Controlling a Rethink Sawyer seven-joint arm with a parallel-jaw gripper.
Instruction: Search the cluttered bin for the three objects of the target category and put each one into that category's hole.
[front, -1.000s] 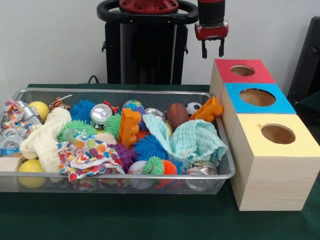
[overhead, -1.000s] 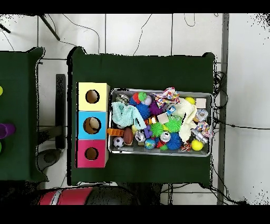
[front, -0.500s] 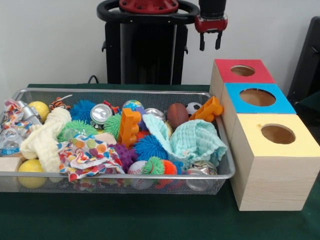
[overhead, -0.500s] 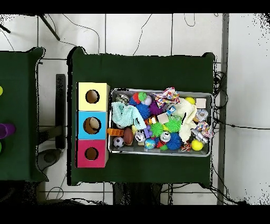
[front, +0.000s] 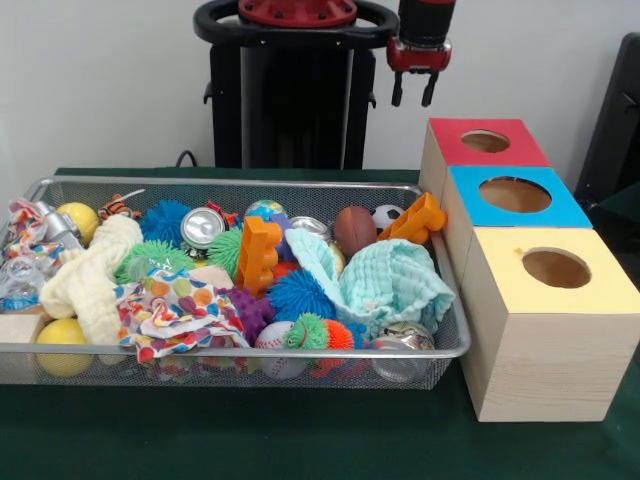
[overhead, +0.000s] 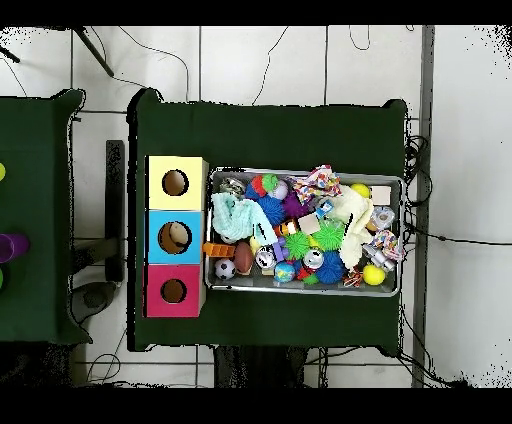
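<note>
Jaws (front: 412, 96) (slightly parted, empty) hang behind the bin (front: 300, 186).

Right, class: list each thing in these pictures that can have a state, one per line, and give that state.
Claw: open, empty, raised above the table behind the bin.
Bin: full, heaped with toys and cloths.
Red box: upright, hole unblocked.
Blue box: upright, hole unblocked, something inside.
Yellow box: upright, hole unblocked.
Mint cloth: crumpled, lying over other toys.
Cream cloth: bunched, draped on the pile.
</note>
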